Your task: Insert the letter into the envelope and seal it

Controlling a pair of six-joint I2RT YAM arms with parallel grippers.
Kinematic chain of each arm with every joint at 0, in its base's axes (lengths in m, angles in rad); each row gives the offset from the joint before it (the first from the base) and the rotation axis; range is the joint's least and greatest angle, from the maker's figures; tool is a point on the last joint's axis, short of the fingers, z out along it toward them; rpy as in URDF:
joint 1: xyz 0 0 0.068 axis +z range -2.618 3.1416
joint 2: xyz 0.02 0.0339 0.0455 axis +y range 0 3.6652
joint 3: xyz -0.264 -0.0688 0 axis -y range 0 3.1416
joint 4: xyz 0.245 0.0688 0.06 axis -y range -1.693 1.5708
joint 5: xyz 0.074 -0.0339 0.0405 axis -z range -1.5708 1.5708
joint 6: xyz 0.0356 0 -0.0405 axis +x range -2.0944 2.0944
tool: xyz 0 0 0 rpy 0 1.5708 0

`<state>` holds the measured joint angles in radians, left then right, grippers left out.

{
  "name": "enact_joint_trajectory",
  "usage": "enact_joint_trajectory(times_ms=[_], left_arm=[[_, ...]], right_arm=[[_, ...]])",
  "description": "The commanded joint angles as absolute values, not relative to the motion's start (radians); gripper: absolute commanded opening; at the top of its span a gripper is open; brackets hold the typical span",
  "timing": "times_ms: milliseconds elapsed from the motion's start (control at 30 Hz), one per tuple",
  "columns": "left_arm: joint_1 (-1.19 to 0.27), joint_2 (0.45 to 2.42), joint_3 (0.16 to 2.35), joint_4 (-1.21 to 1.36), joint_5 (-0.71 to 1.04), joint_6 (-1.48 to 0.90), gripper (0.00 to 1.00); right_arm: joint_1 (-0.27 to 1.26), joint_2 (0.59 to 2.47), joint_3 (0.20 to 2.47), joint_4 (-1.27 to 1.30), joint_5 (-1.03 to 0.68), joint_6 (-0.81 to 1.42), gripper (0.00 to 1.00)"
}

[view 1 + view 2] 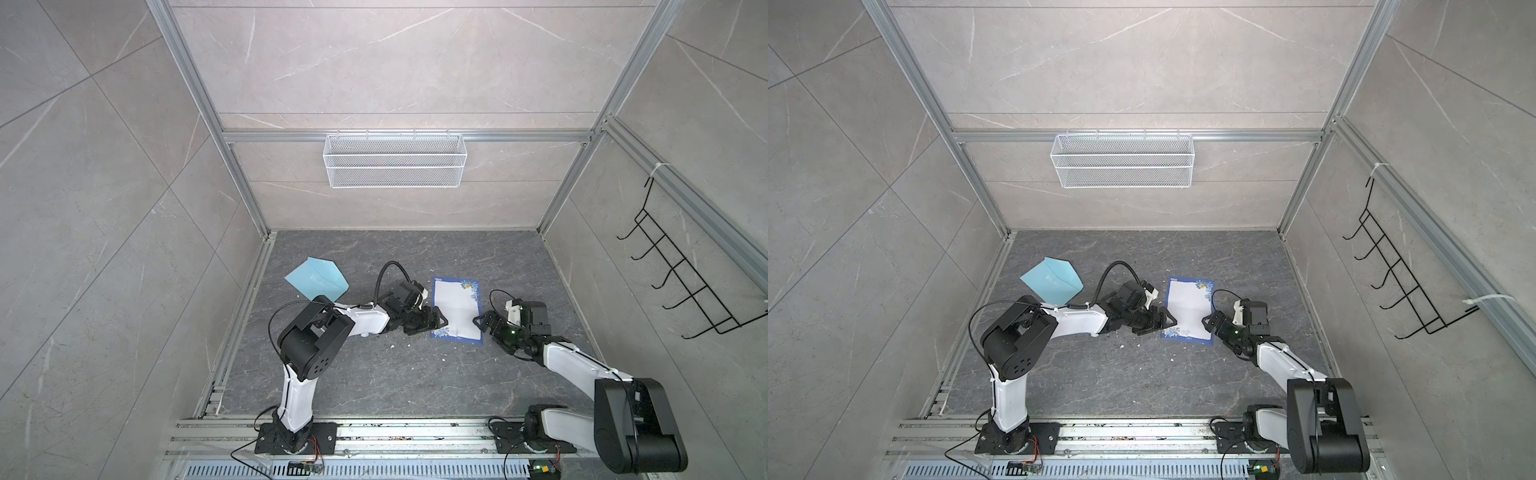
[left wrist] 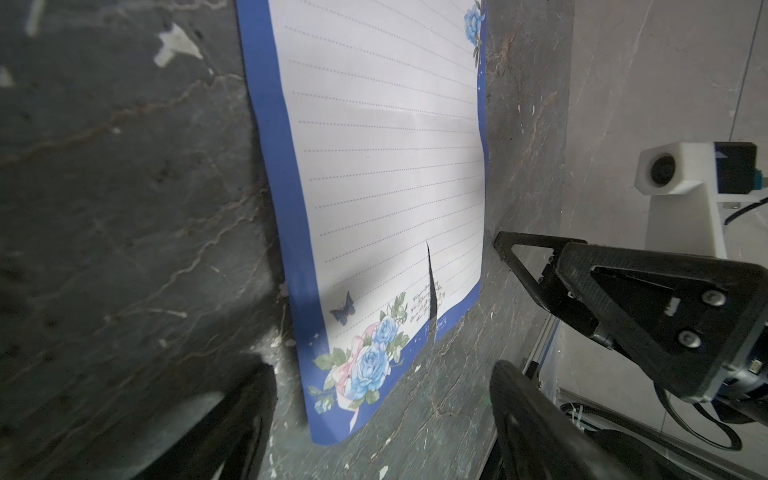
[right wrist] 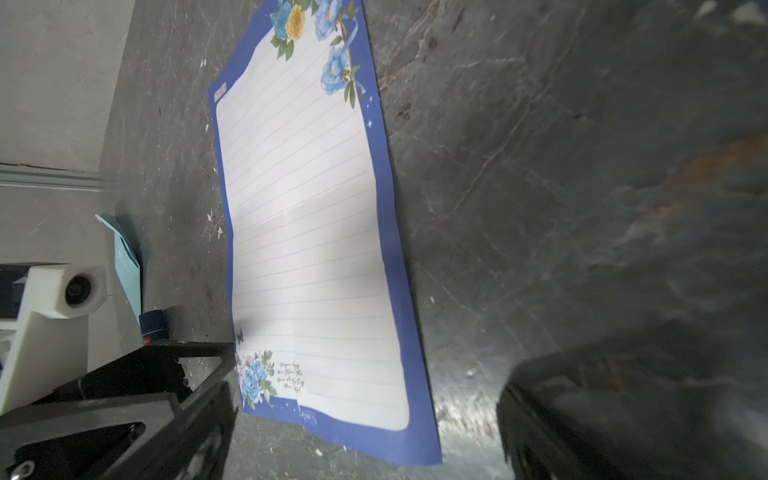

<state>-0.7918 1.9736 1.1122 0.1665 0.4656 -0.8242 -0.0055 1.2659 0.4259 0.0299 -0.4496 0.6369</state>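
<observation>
Your letter [image 1: 456, 307] lies flat, face-up on the dark tabletop [image 1: 374, 374], with a crease across its middle and a tear [image 2: 430, 291] in its near edge. Your left gripper [image 1: 439, 319] sits at the sheet's left edge, jaws spread, pinching nothing. Your right gripper [image 1: 479, 323] sits at the right edge, jaws spread wide, also empty. The envelope [image 1: 316, 280] lies well apart, far left, partly behind your left arm.

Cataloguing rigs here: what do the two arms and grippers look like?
White shells, black joints, thin black looping cables. The left gripper and right gripper are black, with triangular open-frame jaws and a white camera block by each.
</observation>
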Motion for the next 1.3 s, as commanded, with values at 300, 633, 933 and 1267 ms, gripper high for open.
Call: enact_joint_trajectory(times_ms=[300,633,933,1267], left_arm=[[-0.792,2.023,1.13,0.197,0.485,-0.866,0.8],[-0.792,2.029,1.149,0.233,0.501,-0.898,0.72],[-0.792,2.014,1.15,0.264,0.501,-0.919,0.39],[-0.792,1.957,1.183,0.149,0.458,-0.839,0.0]], right_arm=[[-0.025,1.437,0.403,0.196,-0.558,0.669,0.97],[-0.027,1.496,0.397,0.23,-0.582,0.668,0.97],[-0.028,1.503,0.405,0.227,-0.601,0.667,0.97],[-0.028,1.304,0.434,0.132,-0.594,0.638,0.98]])
